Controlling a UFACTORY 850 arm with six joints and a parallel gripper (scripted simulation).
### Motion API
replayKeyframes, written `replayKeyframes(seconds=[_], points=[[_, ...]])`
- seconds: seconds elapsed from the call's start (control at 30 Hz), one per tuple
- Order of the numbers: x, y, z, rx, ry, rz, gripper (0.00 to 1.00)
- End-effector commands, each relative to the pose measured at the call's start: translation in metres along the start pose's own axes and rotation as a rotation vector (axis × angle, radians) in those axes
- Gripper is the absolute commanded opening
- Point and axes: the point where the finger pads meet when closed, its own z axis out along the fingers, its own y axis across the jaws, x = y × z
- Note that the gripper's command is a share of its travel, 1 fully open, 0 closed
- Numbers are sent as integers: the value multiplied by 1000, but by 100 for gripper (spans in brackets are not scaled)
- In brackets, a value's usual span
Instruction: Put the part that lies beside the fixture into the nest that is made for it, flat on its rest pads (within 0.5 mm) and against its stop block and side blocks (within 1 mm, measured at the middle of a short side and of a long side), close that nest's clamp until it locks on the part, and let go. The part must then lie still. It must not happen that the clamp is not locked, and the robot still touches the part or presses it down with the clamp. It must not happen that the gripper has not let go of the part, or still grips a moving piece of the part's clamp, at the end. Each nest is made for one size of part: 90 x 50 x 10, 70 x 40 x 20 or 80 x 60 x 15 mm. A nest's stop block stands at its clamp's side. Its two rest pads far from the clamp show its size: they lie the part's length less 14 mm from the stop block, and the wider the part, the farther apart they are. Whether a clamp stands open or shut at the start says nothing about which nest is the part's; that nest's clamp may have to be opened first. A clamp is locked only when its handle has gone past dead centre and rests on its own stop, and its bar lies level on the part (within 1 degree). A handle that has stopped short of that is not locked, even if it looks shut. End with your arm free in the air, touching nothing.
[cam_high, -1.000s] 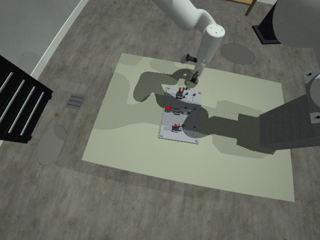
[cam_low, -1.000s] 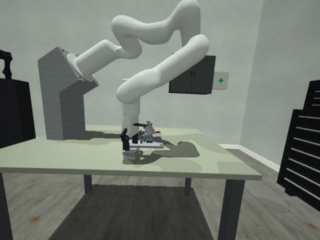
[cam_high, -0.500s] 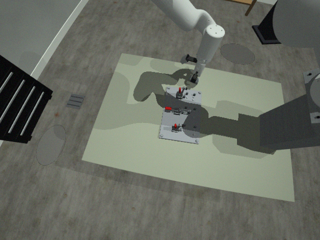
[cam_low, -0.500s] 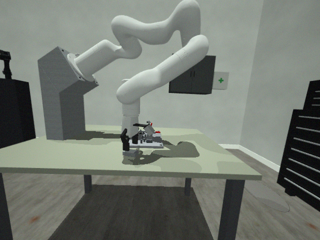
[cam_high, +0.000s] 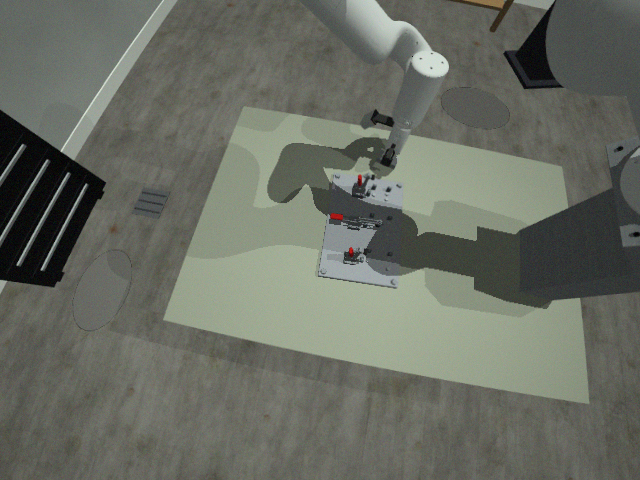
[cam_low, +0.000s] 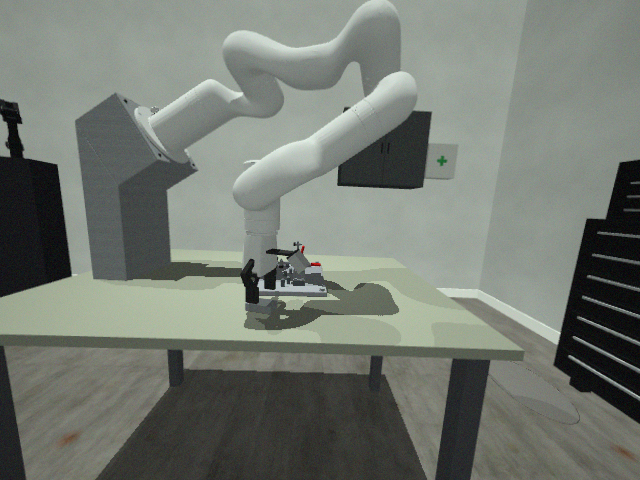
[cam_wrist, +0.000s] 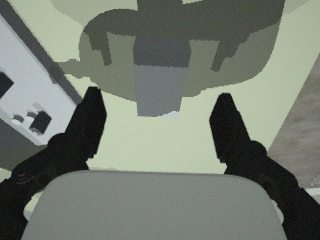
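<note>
- Rectangular block (cam_low: 261, 305) (cam_wrist: 160, 90): lying on the surface (cam_low: 155, 320) (cam_wrist: 150, 145) beside the fixture plate (cam_high: 336, 237) (cam_low: 294, 292) (cam_wrist: 37, 65), probably behaving as rigid, smooth metal.
- Tool (cam_high: 388, 155) (cam_low: 261, 294) (cam_wrist: 159, 103): standing wide open, holding nothing.
- Best grip: opposite long sides, near mid-length.

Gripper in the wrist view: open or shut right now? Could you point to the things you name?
Open. The gripper's (cam_high: 388, 156) (cam_low: 261, 294) (cam_wrist: 160, 107) two black fingers stand wide apart with nothing between their tips; the grey part (cam_wrist: 160, 90) lies ahead of them on the table.
</note>
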Motion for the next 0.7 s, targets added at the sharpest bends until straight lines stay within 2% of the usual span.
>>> replayKeyframes(seconds=[0.0,0.43,0.67], points=[[0,0,5,0,0,0,100],[0,0,23,0,0,0,100],[0,0,25,0,0,0,100]])
